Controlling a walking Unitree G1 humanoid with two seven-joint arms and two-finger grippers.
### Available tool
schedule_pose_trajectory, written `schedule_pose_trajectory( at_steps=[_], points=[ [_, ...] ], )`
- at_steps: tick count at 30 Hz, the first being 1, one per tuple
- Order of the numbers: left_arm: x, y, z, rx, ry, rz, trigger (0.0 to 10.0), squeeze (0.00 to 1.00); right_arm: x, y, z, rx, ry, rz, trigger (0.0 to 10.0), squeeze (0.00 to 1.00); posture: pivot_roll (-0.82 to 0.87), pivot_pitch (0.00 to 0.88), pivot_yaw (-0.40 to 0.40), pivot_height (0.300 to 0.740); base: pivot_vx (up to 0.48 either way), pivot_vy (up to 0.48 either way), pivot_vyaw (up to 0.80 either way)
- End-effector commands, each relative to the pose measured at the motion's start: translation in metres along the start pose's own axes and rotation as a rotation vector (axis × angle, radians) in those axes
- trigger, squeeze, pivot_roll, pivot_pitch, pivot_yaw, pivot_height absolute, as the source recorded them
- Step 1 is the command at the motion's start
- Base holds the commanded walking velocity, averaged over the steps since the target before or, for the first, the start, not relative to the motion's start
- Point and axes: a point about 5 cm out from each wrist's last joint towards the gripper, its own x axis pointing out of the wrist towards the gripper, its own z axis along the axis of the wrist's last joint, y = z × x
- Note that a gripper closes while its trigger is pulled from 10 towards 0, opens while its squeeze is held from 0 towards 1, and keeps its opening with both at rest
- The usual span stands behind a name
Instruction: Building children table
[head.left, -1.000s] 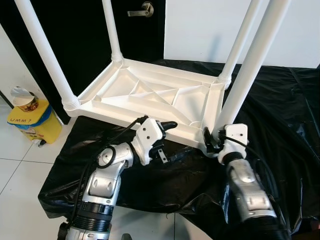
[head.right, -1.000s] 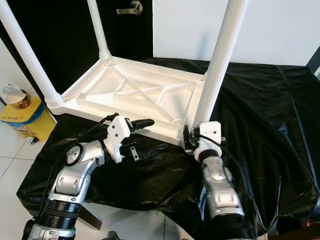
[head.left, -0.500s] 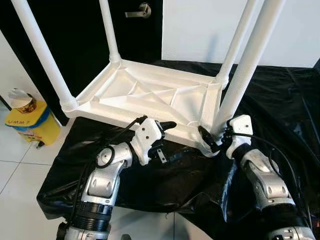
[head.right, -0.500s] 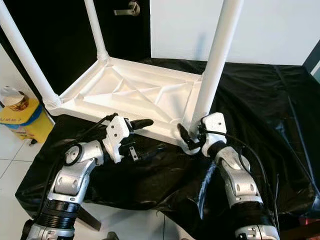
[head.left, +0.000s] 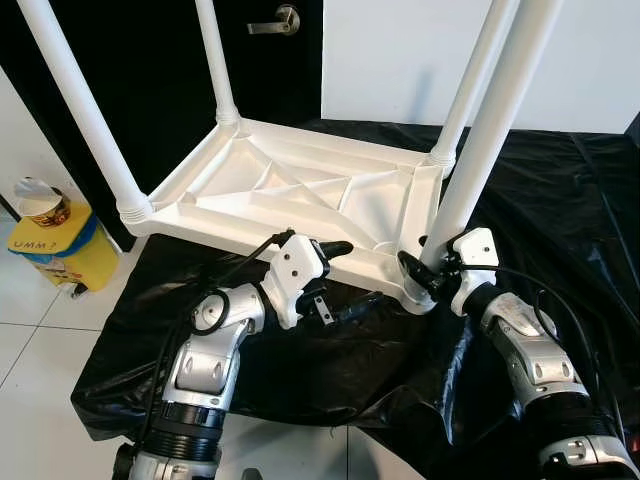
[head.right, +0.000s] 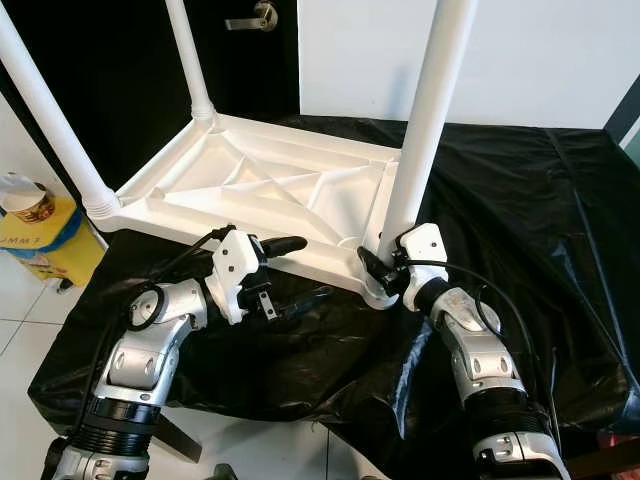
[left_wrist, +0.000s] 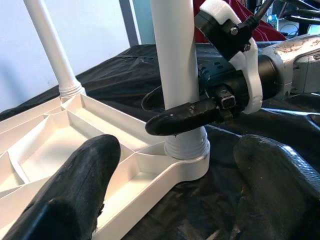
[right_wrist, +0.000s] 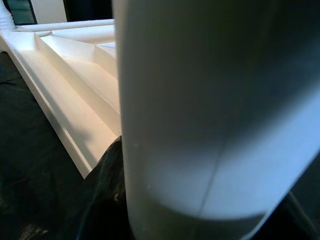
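A white plastic children's table (head.left: 300, 185) lies upside down on a black sheet (head.left: 560, 200), its legs pointing up. My right gripper (head.left: 415, 275) is at the base of the near right leg (head.left: 480, 150), with one black finger (left_wrist: 190, 115) in front of the leg and the other behind it, shut on it. That leg (right_wrist: 210, 100) looms close in the right wrist view. My left gripper (head.left: 345, 280) is open at the table's near rim, one finger above the rim and the other in the air over the sheet. Its fingers (left_wrist: 75, 190) are spread wide apart.
A yellow container (head.left: 55, 245) with a can on top stands on the white tiled floor (head.left: 30, 360) at the left. A black door with a metal handle (head.left: 280, 20) is behind the table, next to a white wall. The sheet drapes over the near edge.
My right arm has swung out to the right and its fingers have come round the base of the near right leg. The left arm has stayed put. The camera has shifted slightly.
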Motion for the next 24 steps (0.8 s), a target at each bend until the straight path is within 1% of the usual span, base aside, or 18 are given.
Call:
schedule_pose_trajectory(
  at_steps=[1,2,3,9,11,14,15,16,17,18,19,20,21,24],
  points=[
    [-0.0004,0.0084,0.0015,0.002,-0.004,0.144,10.0,0.0,0.0008,0.006,-0.0071,0.001,0.031,0.047,3.6,0.0,0.02,0.019,-0.022,0.74,0.0,0.0,0.0],
    [-0.0004,0.0084,0.0015,0.002,-0.004,0.144,10.0,0.0,0.0008,0.006,-0.0071,0.001,0.031,0.047,3.6,0.0,0.02,0.019,-0.022,0.74,0.0,0.0,0.0],
    [-0.0003,0.0087,0.0017,0.003,-0.005,0.145,10.0,0.0,0.0006,0.0059,-0.0077,0.003,0.034,0.043,10.0,0.0,0.02,0.019,-0.022,0.74,0.0,0.0,0.0],
    [0.0004,0.0095,0.0022,0.005,-0.006,0.145,10.0,0.0,0.0009,0.0049,-0.0081,-0.007,0.046,0.012,10.0,0.0,0.01,0.017,-0.025,0.74,0.0,0.0,0.0],
    [0.0011,0.0098,0.0025,0.006,-0.008,0.146,10.0,0.0,0.0015,0.0017,-0.0088,-0.038,0.076,-0.065,10.0,0.0,0.01,0.017,-0.026,0.74,0.0,0.0,0.0],
    [0.0011,0.0098,0.0025,0.006,-0.008,0.146,10.0,0.0,0.0015,0.0017,-0.0088,-0.038,0.076,-0.065,10.0,0.0,0.01,0.017,-0.026,0.74,0.0,0.0,0.0],
    [0.0013,0.0099,0.0025,0.006,-0.009,0.147,10.0,0.0,0.0014,0.0005,-0.0093,-0.045,0.087,-0.108,10.0,0.0,0.01,0.017,-0.027,0.74,0.0,0.0,0.0],
    [0.0013,0.0099,0.0025,0.006,-0.009,0.147,10.0,0.0,0.0014,0.0005,-0.0093,-0.045,0.087,-0.108,10.0,0.0,0.01,0.017,-0.027,0.74,0.0,0.0,0.0],
    [0.0016,0.0098,0.0024,0.005,-0.01,0.147,10.0,0.0,0.0002,0.0,-0.0114,-0.019,0.098,-0.193,10.0,0.0,0.0,0.017,-0.028,0.74,0.0,0.0,0.0],
    [0.0016,0.0098,0.0024,0.005,-0.01,0.147,10.0,0.0,0.0002,0.0,-0.0114,-0.019,0.098,-0.193,10.0,0.0,0.0,0.017,-0.028,0.74,0.0,0.0,0.0],
    [0.0021,0.0097,0.0023,0.005,-0.012,0.147,10.0,0.0,-0.0011,0.0015,-0.0131,0.0,0.105,-0.255,10.0,0.0,0.0,0.017,-0.027,0.74,0.0,0.0,0.0],
    [0.0021,0.0097,0.0023,0.005,-0.012,0.147,10.0,0.0,-0.0011,0.0015,-0.0131,0.0,0.105,-0.255,10.0,0.0,0.0,0.017,-0.027,0.74,0.0,0.0,0.0],
    [0.0027,0.0096,0.0024,0.005,-0.013,0.146,10.0,0.0,-0.0022,0.0039,-0.0145,0.014,0.107,-0.296,10.0,0.0,0.0,0.016,-0.027,0.74,0.0,0.0,0.0],
    [0.0034,0.0092,0.0025,0.004,-0.015,0.145,10.0,0.0,-0.0026,0.0081,-0.0156,0.027,0.107,-0.327,10.0,0.0,0.0,0.017,-0.027,0.74,0.0,0.0,0.0]
  ],
)
